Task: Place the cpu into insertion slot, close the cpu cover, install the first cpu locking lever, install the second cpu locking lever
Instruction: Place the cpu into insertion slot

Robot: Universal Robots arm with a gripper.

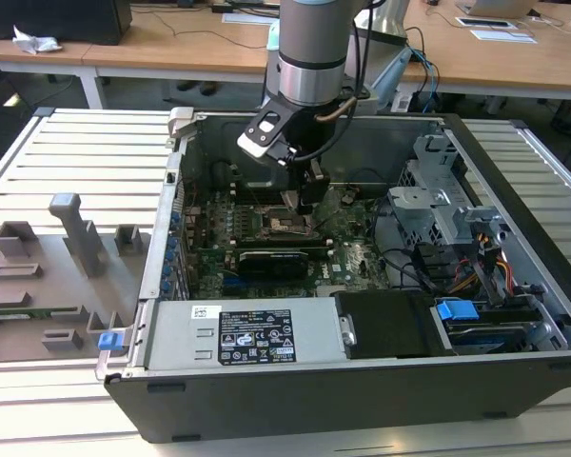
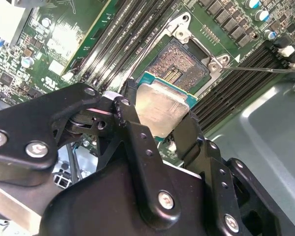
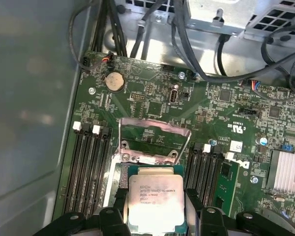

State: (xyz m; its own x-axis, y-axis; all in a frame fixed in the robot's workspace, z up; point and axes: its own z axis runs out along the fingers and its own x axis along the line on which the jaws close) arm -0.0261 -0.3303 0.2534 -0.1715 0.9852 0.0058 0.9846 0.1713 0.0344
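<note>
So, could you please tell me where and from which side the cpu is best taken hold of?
By two opposite side edges, coming down from above. The cpu is a thin flat square with its metal top facing up, so probably only the rims offer purchase, and an edge grip leaves the underside free for the insertion slot. The gripper is shut on it just so.

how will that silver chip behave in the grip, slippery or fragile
The small flat square silver-topped chip looks rigid and probably light, being thin. Its smooth metal top and narrow edges, pinched by the black pincer, could slip or twist. Its thin green rim looks likely fragile if knocked on the black-rimmed socket.
</note>
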